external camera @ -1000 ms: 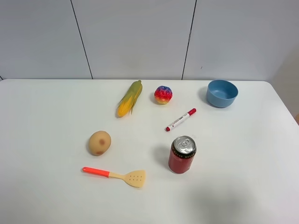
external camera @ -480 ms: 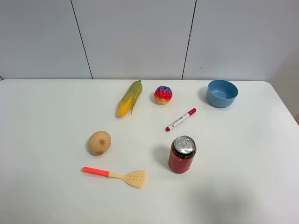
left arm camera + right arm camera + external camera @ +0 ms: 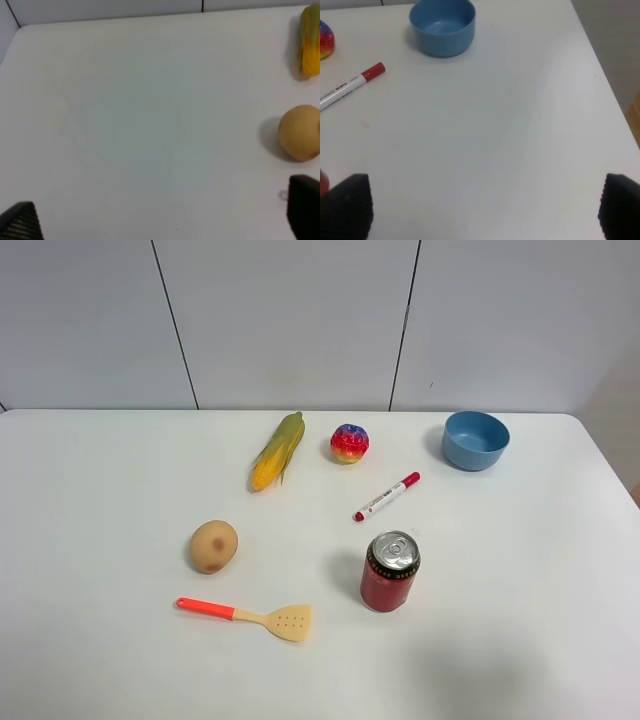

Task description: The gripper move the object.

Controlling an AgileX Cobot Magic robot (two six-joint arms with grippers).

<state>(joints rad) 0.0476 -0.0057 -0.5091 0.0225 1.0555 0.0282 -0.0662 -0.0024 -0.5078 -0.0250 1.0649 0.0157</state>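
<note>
The rainbow ball [image 3: 349,443] rests on the white table [image 3: 100,480] at the back middle, between the corn and the blue bowl. Its edge also shows in the right wrist view [image 3: 325,32]. No arm shows in the exterior view. My left gripper [image 3: 162,215] is open and empty over bare table, with the potato [image 3: 300,139] beside one fingertip [image 3: 305,205]. My right gripper [image 3: 482,207] is open and empty over the table's right part, well away from the ball.
A corn cob [image 3: 278,450], a tan potato [image 3: 213,546], an orange-handled spatula [image 3: 250,615], a red can [image 3: 390,571], a red-capped marker [image 3: 386,496] and a blue bowl [image 3: 476,440] lie on the table. The table's right edge [image 3: 607,90] is near my right gripper.
</note>
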